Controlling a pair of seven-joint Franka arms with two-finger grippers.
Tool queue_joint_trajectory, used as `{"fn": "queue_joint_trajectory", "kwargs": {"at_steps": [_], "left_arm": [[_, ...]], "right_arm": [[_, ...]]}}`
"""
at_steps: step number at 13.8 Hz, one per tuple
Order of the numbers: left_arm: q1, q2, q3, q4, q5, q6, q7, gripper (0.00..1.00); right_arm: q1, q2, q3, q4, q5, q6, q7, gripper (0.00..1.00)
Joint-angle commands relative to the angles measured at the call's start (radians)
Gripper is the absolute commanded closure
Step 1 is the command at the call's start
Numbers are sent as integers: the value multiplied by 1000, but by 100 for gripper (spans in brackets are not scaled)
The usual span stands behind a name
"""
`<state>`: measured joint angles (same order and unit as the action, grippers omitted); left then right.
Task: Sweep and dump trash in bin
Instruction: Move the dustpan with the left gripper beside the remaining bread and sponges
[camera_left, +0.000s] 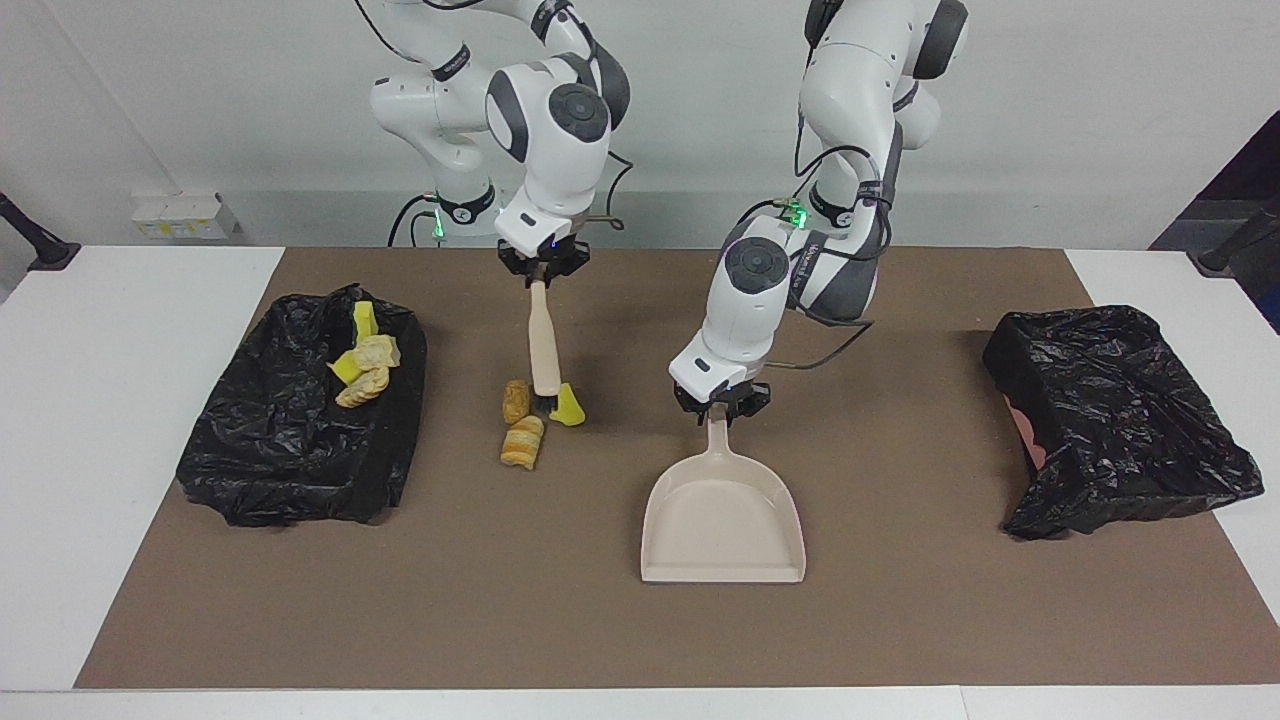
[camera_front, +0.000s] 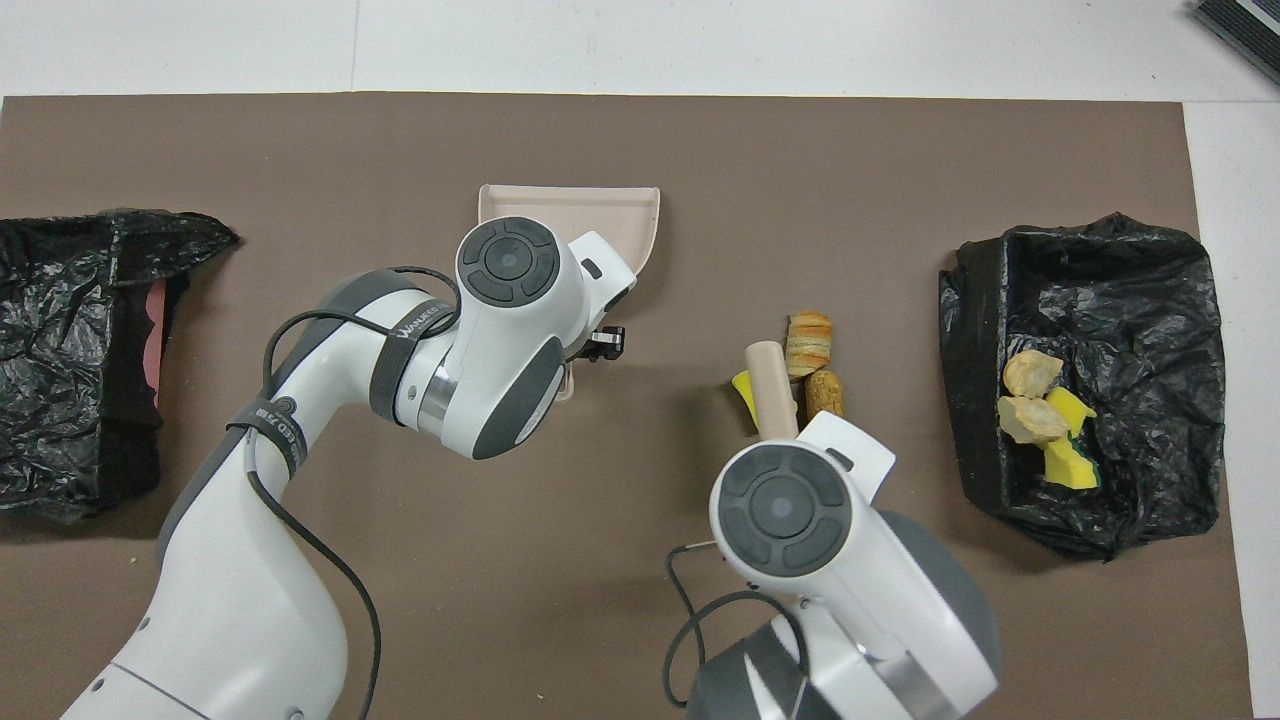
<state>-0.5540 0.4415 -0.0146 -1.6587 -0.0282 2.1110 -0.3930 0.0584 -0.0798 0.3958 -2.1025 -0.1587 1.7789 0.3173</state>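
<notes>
Facing view, right pincer: clenched on the top of the brush, which hangs nearly upright.
Brush tip: down among the loose trash, right beside its yellow chunk.
Loose trash: three pieces on the brown mat, one yellow chunk and two pastry rolls, close together, between the bin and the dustpan.
Left pincer: low over the mat, still closing round the end of the dustpan's handle.
Dustpan: flat on the mat, handle toward the robots, mouth away from them, well apart from the loose trash, toward the left arm's end.
Bin: lined with black bag, at the right arm's end of the desk.
Binned trash: four pieces, two yellow, two pastry, resting on the liner.
Second black bag: at the left arm's end.

Overhead view, brush: handle slanting out from under the right wrist, covering part of the yellow chunk.
Left pincer: mostly hidden under its wrist, over the dustpan's handle.
Right pincer: hidden under its wrist.
</notes>
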Motion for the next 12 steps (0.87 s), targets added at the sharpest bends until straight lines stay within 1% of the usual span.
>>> {"fn": "queue_joint_trajectory", "kwargs": {"at_steps": [1, 2, 4, 5, 7, 8, 10, 12], "left_arm": [[9, -24, 16, 25, 13, -84, 92, 100], [28, -29, 16, 37, 14, -114, 142, 100], [63, -58, 18, 46, 17, -169, 289, 100], [74, -66, 21, 59, 33, -225, 400, 100], [121, -50, 19, 134, 41, -327, 566, 100], [121, -46, 19, 146, 42, -321, 641, 100], [123, -34, 19, 146, 79, -258, 844, 100], [141, -29, 19, 145, 83, -206, 1004, 100]], "right_arm": [[-26, 72, -107, -8, -91, 91, -138, 100], [-26, 98, -133, -4, -105, 121, -141, 100], [-25, 156, -137, -5, -105, 166, -127, 100], [-25, 170, -137, -5, -105, 177, -127, 100], [-11, 170, -130, -17, -87, 175, -107, 100], [-3, 170, -126, -18, -78, 169, -107, 100], [30, 190, -124, -16, 74, 186, -104, 100], [60, 213, -100, -8, 172, 214, -93, 100]]}}
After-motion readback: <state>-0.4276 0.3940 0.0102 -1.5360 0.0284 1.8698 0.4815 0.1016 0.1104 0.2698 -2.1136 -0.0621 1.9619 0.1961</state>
